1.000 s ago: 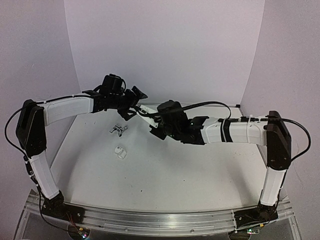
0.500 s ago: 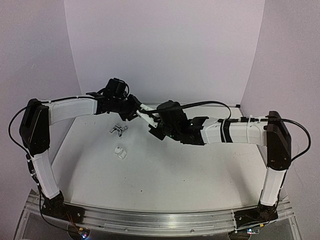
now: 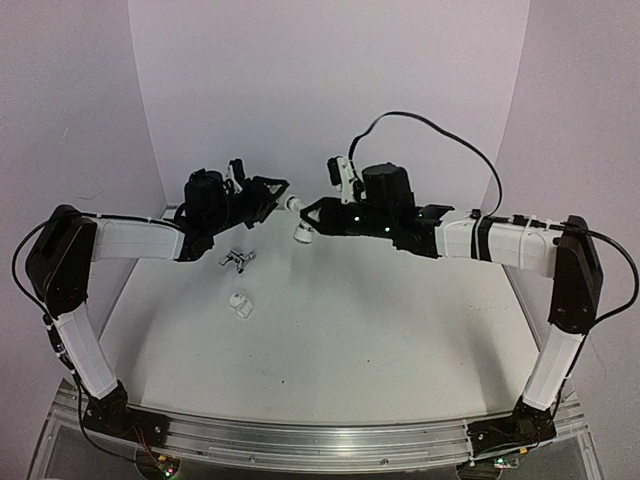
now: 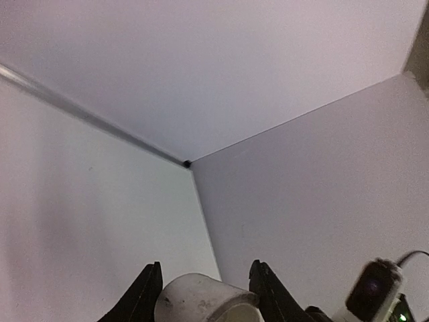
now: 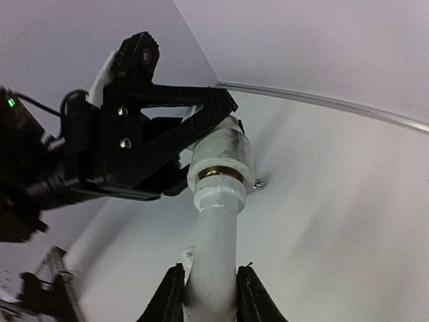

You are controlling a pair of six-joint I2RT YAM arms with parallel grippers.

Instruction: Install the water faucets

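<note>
Both grippers hold one joined white faucet assembly in the air above the back of the table. My right gripper point(image 5: 210, 268) is shut on its white pipe point(image 5: 216, 235), which ends in a round collar point(image 5: 219, 176) showing a brass ring. My left gripper point(image 4: 206, 268) is shut on the collar fitting point(image 4: 198, 298) at the other end. From above, the left gripper point(image 3: 274, 191) and right gripper point(image 3: 309, 214) meet at the assembly point(image 3: 293, 202). A silver pronged piece point(image 3: 237, 260) and a small white fitting point(image 3: 240, 305) lie on the table below.
The white table point(image 3: 380, 330) is enclosed by pale walls at the back and both sides. The left gripper's black body point(image 5: 134, 144) fills the upper left of the right wrist view. A cable point(image 3: 420, 125) arches above the right arm.
The left gripper has closed on the collar fitting. The right wrist has swung up.
</note>
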